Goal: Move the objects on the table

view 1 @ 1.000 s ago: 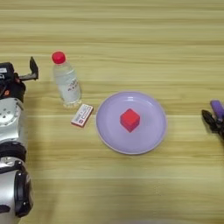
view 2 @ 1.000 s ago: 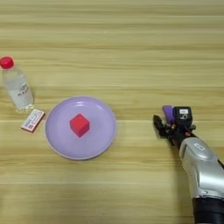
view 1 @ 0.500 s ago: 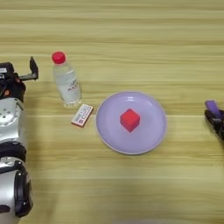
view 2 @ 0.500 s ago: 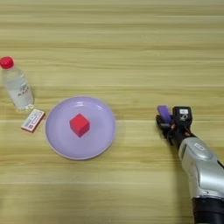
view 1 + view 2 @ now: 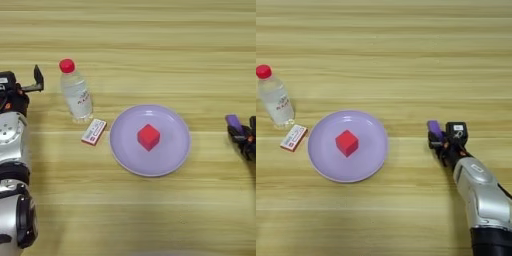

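A clear plastic bottle (image 5: 76,93) with a red cap stands upright at the left. To its right a red cube (image 5: 148,137) lies in the middle of a round lilac plate (image 5: 172,152). Right of the plate, apart from its rim, my right gripper (image 5: 438,141) is shut on a short purple block (image 5: 434,128), which sticks out at its tip just over the table (image 5: 406,60). At the far left edge my left gripper (image 5: 22,80) stays parked beside the bottle, open and holding nothing.
A small red-and-white box (image 5: 94,131) lies flat between the bottle and the plate's left rim. My silver right forearm (image 5: 483,200) runs down to the lower right corner, and my left arm (image 5: 12,165) fills the left edge.
My right gripper has moved left toward the plate with the purple block in it. The bottle, box, cube, plate and left arm have not moved.
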You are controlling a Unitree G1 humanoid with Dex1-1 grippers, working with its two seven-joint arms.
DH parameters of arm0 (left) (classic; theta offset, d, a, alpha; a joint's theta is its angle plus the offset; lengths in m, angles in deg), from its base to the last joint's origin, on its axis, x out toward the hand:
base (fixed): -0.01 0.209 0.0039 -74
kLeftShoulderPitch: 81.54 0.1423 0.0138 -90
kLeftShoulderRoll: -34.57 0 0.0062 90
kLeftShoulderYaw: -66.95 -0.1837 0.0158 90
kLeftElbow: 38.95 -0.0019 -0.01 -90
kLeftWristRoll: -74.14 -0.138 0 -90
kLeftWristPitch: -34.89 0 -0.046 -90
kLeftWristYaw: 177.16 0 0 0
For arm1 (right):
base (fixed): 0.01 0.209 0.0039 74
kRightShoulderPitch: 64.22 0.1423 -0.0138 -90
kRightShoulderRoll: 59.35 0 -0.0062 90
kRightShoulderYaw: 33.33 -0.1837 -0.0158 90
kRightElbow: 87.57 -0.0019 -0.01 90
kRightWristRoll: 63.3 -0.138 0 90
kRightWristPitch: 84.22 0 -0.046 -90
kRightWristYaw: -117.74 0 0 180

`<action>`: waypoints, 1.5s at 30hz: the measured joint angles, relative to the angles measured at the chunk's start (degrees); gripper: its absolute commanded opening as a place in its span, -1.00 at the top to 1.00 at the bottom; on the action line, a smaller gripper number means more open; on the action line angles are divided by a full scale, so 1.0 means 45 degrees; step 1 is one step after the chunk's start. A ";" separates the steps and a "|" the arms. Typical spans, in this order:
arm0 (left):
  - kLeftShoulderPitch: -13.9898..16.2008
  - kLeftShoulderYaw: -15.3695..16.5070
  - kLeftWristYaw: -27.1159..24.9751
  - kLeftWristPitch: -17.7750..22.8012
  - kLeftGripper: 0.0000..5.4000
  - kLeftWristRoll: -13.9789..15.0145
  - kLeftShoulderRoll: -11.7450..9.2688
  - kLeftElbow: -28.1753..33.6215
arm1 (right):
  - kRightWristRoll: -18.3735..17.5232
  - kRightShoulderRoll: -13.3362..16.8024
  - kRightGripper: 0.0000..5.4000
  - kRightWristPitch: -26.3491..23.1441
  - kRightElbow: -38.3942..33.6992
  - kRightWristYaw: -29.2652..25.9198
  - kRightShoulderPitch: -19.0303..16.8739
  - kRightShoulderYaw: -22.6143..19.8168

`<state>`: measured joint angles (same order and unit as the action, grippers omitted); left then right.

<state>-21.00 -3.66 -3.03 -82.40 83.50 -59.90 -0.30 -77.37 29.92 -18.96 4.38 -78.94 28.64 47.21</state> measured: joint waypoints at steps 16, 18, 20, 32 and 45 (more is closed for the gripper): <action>0.0031 -0.0008 0.0043 0.0000 -1.00 -0.0004 0.0002 0.0074 | 0.0162 -0.0678 0.47 -0.0187 -0.2865 -0.0283 -0.0009 0.2293; 0.0063 -0.0012 0.0046 0.0000 -1.00 -0.0006 0.0003 0.0132 | 0.0225 -0.0745 0.47 -0.0189 -0.2957 -0.0293 0.0073 0.2553; 0.0102 -0.0020 0.0057 0.0001 -1.00 -0.0007 0.0011 0.0206 | 0.0370 -0.0901 0.47 -0.0217 -0.2976 -0.0305 0.0225 0.3082; 0.0258 -0.0047 0.0161 0.0010 -1.00 -0.0008 0.0053 0.0517 | 0.1075 -0.1342 0.21 -0.0217 -0.2106 -0.0693 0.0811 0.4878; 0.0283 -0.0058 0.0172 0.0022 -1.00 -0.0008 0.0058 0.0540 | 0.1217 -0.1348 -0.32 -0.0201 -0.2094 -0.0703 0.0801 0.4718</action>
<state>-19.73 -3.92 -2.26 -82.30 83.46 -59.64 2.13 -71.89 23.86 -19.86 -5.04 -82.10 32.25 68.44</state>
